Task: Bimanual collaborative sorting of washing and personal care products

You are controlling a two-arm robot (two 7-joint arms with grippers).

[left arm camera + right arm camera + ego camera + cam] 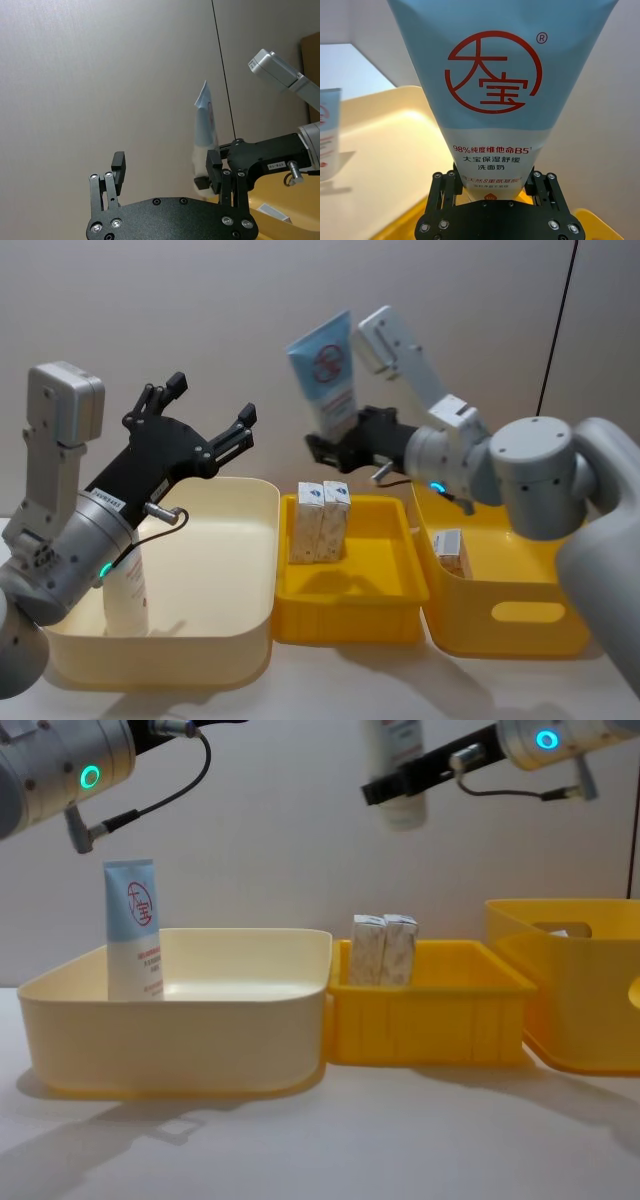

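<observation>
On your counter (400,1140), a tube (132,930) stands in the cream bin (180,1020); two cartons (384,950) stand in the yellow bin (430,1010). Above, your left gripper (212,412) hangs with fingers spread, empty. Farther back, your right gripper (338,445) clamps a raised tube (325,370).

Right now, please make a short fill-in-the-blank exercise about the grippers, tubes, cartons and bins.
1. The right gripper is shut on a ____ held above the bins.
2. The left gripper is ____ and holds nothing.
3. Two cartons stand in the middle ____ bin.
4. Another tube stands upright in the ____ bin.

Answers: tube; open; yellow; cream
</observation>
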